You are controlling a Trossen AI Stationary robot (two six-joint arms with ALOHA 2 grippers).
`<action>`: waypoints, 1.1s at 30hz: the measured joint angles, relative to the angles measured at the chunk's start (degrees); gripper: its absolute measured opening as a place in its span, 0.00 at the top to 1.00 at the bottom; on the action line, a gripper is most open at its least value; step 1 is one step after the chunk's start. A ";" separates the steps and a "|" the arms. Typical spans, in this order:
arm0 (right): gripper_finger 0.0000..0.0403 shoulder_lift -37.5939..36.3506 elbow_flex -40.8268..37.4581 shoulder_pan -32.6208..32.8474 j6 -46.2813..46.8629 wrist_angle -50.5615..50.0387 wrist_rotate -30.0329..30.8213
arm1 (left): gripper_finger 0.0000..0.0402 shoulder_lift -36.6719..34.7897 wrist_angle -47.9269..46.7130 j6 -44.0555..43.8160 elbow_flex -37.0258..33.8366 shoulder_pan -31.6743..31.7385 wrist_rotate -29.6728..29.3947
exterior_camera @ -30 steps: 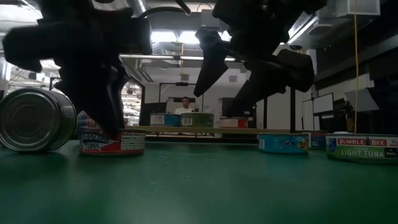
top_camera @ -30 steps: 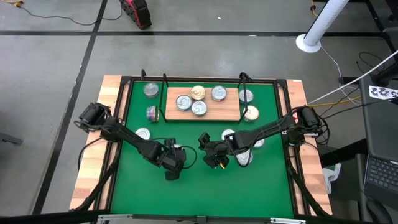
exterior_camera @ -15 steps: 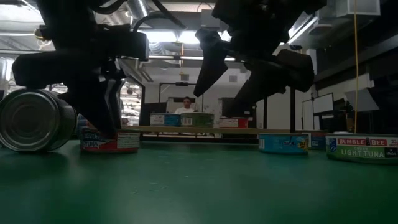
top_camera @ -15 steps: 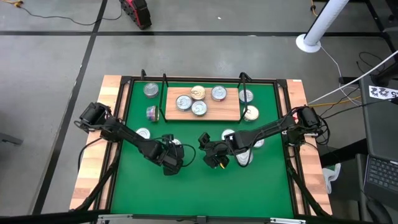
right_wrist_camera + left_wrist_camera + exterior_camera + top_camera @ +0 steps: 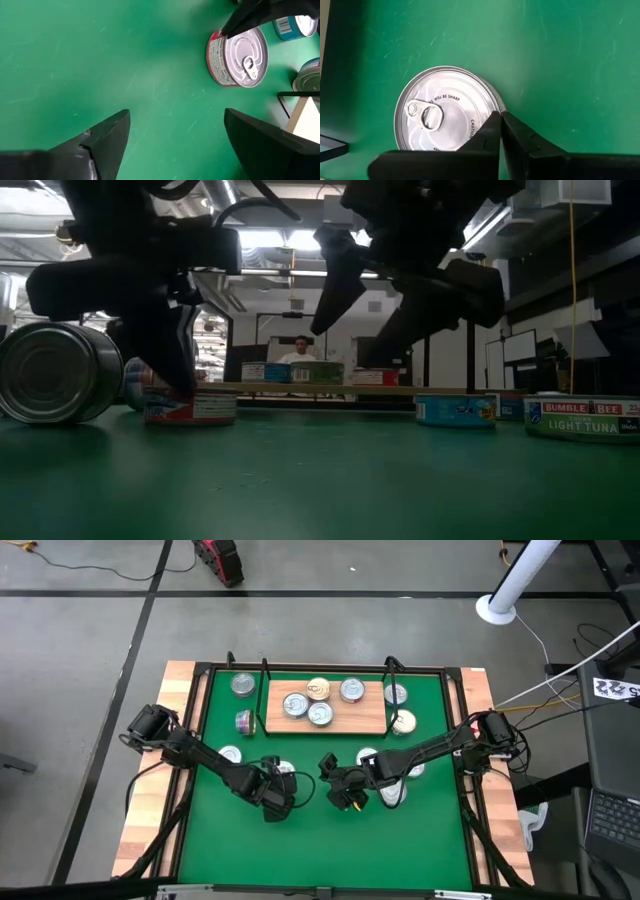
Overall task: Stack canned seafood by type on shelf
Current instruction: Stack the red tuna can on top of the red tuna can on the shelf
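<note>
Two dark jointed arms, black cabling along the links, matte black wedge-shaped pincer fingers (image 5: 100,142)

A grey concrete floor (image 5: 330,620) surrounds the wooden table (image 5: 145,810). Dark lines cross the floor beyond the table's far edge. A white pole on a round base (image 5: 510,585) stands on the floor past the table's far right corner, with cables trailing from it toward the table. A red and black object (image 5: 220,558) lies on the floor beyond the far left corner. Across the table, a lit room shows bright ceiling lights (image 5: 275,240) and a person (image 5: 298,352) seated far behind.
</note>
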 joint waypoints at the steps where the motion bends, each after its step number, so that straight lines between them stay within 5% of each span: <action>1: 0.20 0.00 0.00 0.01 0.00 0.28 0.10 | 0.98 0.00 0.18 -0.01 0.01 0.00 0.04; 10: 0.20 0.02 0.00 -0.01 2.99 7.75 3.62 | 1.00 0.06 4.30 -0.58 0.53 0.96 1.46; 33: 0.20 0.02 -2.10 -0.01 7.37 8.62 4.04 | 1.00 -0.04 19.25 -0.56 3.42 5.71 5.57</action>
